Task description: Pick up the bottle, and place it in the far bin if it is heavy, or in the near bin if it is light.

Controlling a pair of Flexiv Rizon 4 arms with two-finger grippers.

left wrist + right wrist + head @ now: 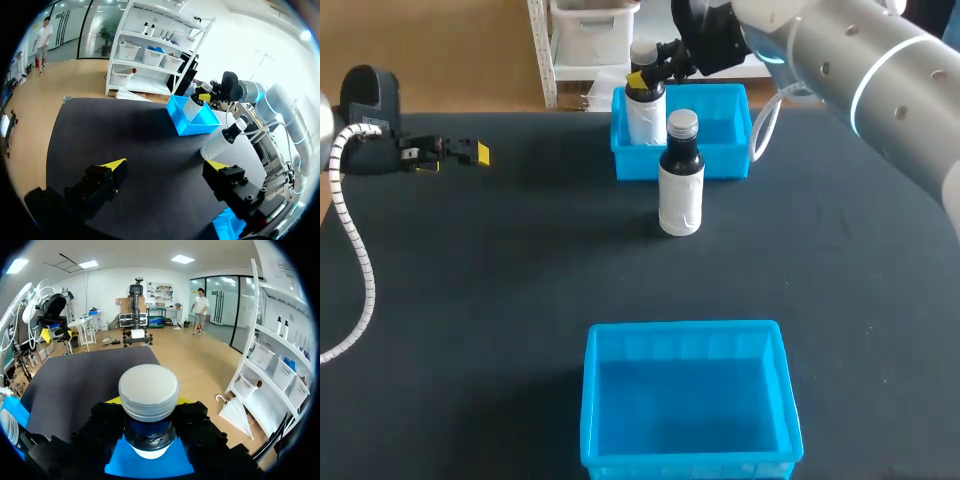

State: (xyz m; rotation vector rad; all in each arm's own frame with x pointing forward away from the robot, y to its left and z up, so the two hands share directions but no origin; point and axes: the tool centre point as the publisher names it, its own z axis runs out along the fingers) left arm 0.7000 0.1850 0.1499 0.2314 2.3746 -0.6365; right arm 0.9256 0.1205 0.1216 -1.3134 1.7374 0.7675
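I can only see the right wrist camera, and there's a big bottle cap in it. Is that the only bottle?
Observer: No, a second bottle stands on the table, just in front of the far bin.
Operator: Where's mine?
Observer: The held bottle is at the far bin's left end, inside its walls.
Operator: And the other arm?
Observer: The left gripper is open at the table's left side, holding nothing.

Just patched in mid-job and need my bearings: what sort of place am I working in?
Probably a robot sorting test bench: a black-topped table, a blue near bin and matching far bin, a standing bottle, and a second bottle clamped in the jaws of the right arm at the far bin.
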